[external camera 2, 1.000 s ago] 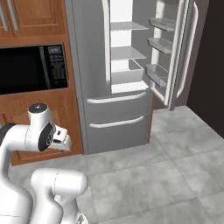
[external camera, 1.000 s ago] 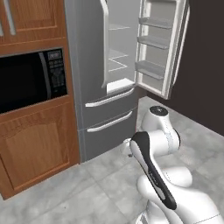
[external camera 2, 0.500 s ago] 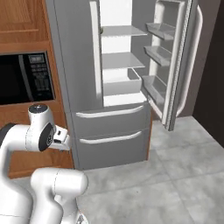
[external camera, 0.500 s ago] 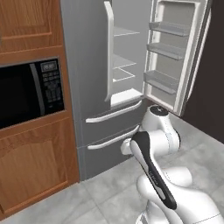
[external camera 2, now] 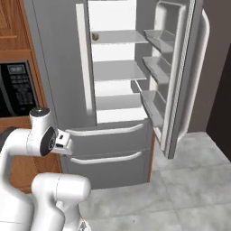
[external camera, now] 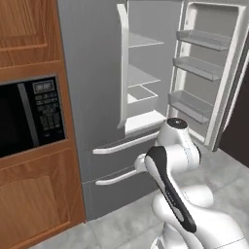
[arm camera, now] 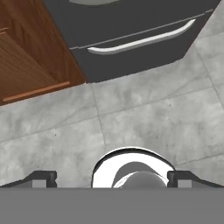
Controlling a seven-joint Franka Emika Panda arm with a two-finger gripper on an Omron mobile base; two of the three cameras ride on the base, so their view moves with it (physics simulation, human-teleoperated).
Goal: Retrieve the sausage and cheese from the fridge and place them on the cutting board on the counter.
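The grey fridge (external camera: 92, 97) (external camera 2: 54, 67) stands ahead with its left door shut and its right door (external camera: 204, 78) (external camera 2: 180, 76) swung open. White inner shelves (external camera 2: 117, 70) show inside. A small dark olive item (external camera 2: 95, 35) sits at the left of the upper shelf, too small to name. The sausage, the cheese, the cutting board and the counter are out of view. My arm is folded close to the base, hand pointing down. My gripper (arm camera: 112, 178) is open, fingertips (arm camera: 43, 177) wide apart over the floor, below the fridge's lower drawer (arm camera: 140, 26).
A wooden cabinet with a built-in black microwave (external camera: 29, 116) (external camera 2: 13, 88) adjoins the fridge on the left. Grey tiled floor (arm camera: 144, 113) lies in front. The open door juts out on the right, beside a dark wall (external camera 2: 221, 90).
The whole picture has shifted: the base has driven closer to the fridge, which now looms larger and more central. The arm keeps its folded pose and the gripper stays open.
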